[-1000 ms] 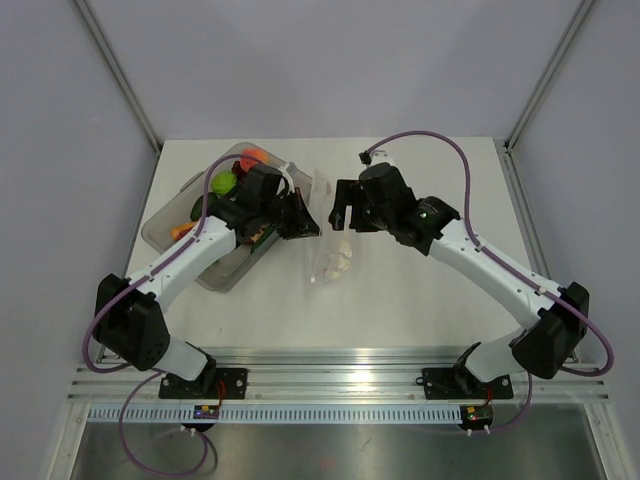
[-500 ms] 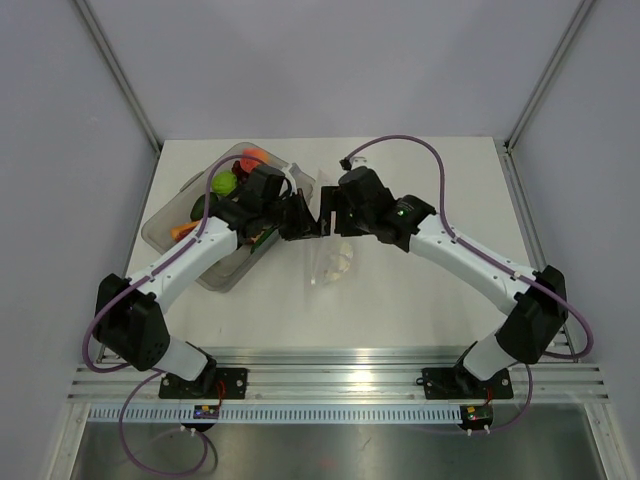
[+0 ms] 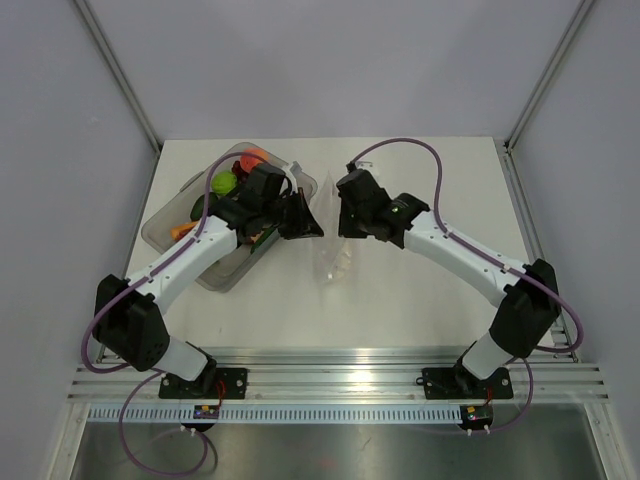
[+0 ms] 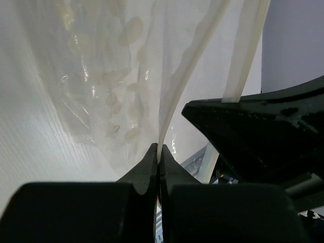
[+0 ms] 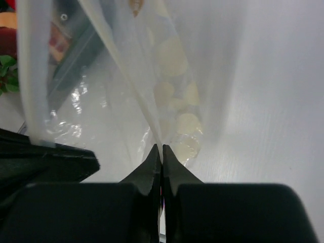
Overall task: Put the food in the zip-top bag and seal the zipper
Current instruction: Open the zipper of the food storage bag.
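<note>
The zip-top bag is a clear pouch with pale round spots, hanging to the table between both grippers. My left gripper is shut on one lip of its mouth. My right gripper is shut on the other lip. The zipper shows as a pale strip along each lip, and the two lips stand apart. The spotted bag wall hangs below the jaws. The food lies in the tray: a light-green lime and an orange-red piece, with the rest partly hidden behind the left arm.
A clear grey tray stands at the left of the white table, under the left arm. Metal frame posts rise at the table's back corners. The right gripper's black fingers fill the right of the left wrist view.
My right gripper has moved down to the bag's mouth and shut on its lip. The left gripper has stayed shut on the other lip.
</note>
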Tool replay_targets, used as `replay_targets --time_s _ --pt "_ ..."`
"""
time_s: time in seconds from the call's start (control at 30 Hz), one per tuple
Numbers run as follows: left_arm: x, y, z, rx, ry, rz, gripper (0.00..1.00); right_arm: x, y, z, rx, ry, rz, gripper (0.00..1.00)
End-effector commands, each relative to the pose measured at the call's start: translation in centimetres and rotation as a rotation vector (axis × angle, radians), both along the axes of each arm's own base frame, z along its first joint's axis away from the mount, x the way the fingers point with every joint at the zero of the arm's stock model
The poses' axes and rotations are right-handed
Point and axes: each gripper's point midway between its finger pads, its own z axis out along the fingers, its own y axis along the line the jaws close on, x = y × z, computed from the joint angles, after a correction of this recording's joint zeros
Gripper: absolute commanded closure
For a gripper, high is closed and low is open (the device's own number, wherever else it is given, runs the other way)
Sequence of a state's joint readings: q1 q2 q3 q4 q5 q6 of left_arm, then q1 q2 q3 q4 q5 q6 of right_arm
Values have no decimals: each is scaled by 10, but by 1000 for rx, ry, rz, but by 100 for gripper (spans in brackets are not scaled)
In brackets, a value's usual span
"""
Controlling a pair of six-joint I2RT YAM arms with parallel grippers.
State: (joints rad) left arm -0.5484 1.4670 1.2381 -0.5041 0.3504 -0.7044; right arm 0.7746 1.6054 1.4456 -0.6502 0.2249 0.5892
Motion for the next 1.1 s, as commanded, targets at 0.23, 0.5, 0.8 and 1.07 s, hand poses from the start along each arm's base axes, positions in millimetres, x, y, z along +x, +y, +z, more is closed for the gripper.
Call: replay_targets --time_s 0.23,0.5,0.8,1.07 --pt "10 -28 39 -94 -96 -100 100 -14 -93 39 -73 -99 -175 100" --pt "21 -46 11 -6 -48 -248 100 -34 -133 59 -128 -130 -272 100" --pt "18 -63 -18 53 -16 -369 100 -38 -134 26 -242 -17 -231 100" --pt "24 -67 -52 137 39 -386 96 -21 -109 -11 -273 66 -189 100"
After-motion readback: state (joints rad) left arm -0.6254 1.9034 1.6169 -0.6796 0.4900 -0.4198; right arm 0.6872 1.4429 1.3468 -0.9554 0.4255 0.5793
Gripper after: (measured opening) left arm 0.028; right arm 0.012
